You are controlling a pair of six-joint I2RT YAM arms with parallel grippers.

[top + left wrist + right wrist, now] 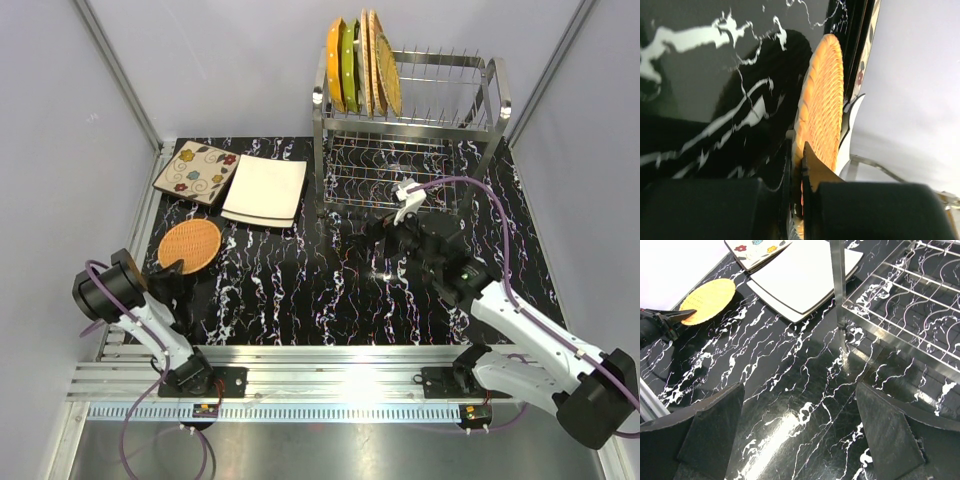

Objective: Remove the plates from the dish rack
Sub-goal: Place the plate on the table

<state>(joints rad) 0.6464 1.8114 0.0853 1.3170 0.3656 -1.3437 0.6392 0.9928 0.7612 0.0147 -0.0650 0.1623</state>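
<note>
The steel wire dish rack stands at the back right. Several plates stand upright at the left end of its top tier: an orange one, a green one and wicker ones. A floral square plate and a white square plate lie at the back left. My left gripper is shut on the near edge of a round wicker plate, which sits low at the table; its jaws pinch the rim. My right gripper is open and empty in front of the rack.
The right wrist view shows the rack's front left leg, its lower wire shelf, the white plate and the wicker plate. Grey walls enclose the black marbled table. An aluminium rail runs along the near edge.
</note>
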